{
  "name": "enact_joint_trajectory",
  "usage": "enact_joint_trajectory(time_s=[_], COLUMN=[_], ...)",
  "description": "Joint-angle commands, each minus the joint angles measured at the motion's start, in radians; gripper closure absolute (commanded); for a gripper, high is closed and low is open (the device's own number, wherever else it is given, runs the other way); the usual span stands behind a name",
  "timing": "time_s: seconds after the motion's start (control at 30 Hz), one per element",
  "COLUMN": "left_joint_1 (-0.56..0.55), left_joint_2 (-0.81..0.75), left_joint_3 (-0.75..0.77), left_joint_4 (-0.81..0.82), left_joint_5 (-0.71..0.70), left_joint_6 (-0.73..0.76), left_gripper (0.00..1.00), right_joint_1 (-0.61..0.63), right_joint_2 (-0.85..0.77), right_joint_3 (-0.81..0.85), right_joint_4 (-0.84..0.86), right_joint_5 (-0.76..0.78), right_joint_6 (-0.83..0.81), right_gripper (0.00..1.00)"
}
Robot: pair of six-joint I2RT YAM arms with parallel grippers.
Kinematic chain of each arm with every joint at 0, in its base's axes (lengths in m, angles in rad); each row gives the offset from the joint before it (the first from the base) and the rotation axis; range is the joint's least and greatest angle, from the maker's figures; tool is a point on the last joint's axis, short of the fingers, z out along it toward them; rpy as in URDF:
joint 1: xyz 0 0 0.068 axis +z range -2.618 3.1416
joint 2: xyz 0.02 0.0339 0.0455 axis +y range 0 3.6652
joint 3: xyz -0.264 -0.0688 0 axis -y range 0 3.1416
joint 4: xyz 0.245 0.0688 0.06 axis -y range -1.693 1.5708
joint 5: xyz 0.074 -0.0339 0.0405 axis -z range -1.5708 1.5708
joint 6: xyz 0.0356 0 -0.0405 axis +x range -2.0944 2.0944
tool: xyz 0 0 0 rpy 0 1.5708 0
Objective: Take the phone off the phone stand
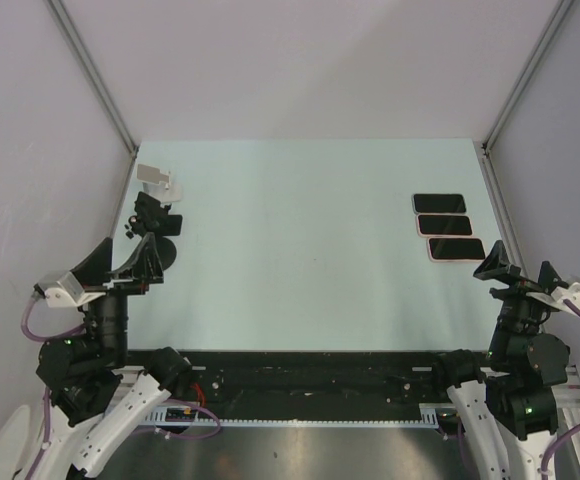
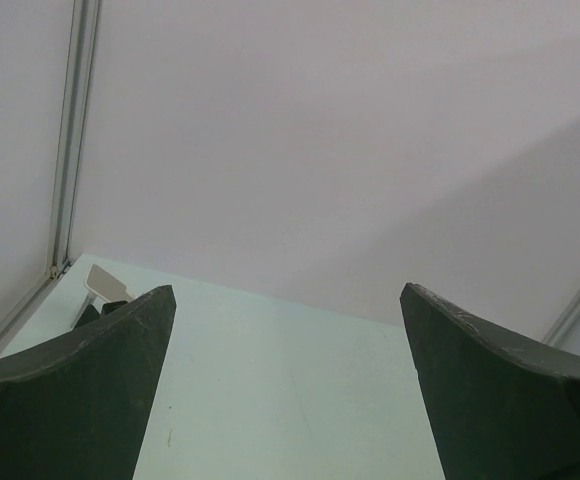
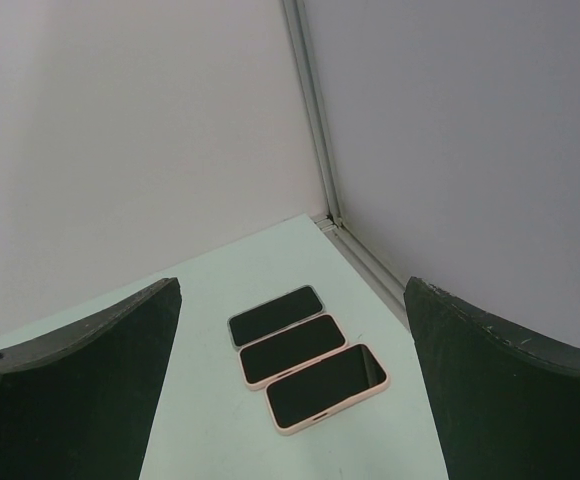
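The white phone stand [image 1: 158, 180] stands at the far left of the table with no phone on it. In the left wrist view it peeks out [image 2: 105, 283] behind my left finger. Three phones lie flat side by side at the far right: one with a grey case [image 1: 440, 203] and two with pink cases [image 1: 444, 224] [image 1: 456, 249]. They also show in the right wrist view [image 3: 276, 315] [image 3: 292, 349] [image 3: 327, 388]. My left gripper [image 1: 155, 222] [image 2: 288, 290] is open and empty just short of the stand. My right gripper [image 1: 518, 268] [image 3: 292, 283] is open and empty, just near of the phones.
The pale green table [image 1: 300, 250] is closed in by white walls with metal corner posts [image 1: 515, 90]. The right table edge rail [image 3: 370, 265] runs close beside the phones.
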Motion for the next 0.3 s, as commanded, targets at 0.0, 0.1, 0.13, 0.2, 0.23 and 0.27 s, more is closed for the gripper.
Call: enact_joint_trajectory(time_s=[0.0, 0.1, 0.13, 0.2, 0.23, 0.27], left_joint_1=[0.008, 0.010, 0.010, 0.011, 0.011, 0.011], left_joint_2=[0.017, 0.010, 0.014, 0.026, 0.033, 0.046], left_joint_3=[-0.016, -0.020, -0.020, -0.019, -0.016, -0.014], left_joint_4=[0.030, 0.036, 0.040, 0.045, 0.047, 0.047], left_joint_5=[-0.020, -0.023, -0.025, -0.028, -0.025, -0.023], left_joint_6=[0.039, 0.039, 0.039, 0.039, 0.039, 0.039], left_gripper=[0.00, 0.00, 0.00, 0.00, 0.00, 0.00], right_joint_1=[0.009, 0.009, 0.009, 0.009, 0.009, 0.010], right_joint_2=[-0.007, -0.007, -0.007, -0.007, -0.007, -0.007], right_joint_3=[-0.001, -0.001, -0.001, -0.001, -0.001, -0.001], right_joint_4=[0.034, 0.034, 0.032, 0.032, 0.032, 0.029], right_joint_5=[0.017, 0.021, 0.024, 0.025, 0.027, 0.028], right_joint_6=[0.014, 0.016, 0.016, 0.016, 0.016, 0.017], right_gripper=[0.00, 0.00, 0.00, 0.00, 0.00, 0.00])
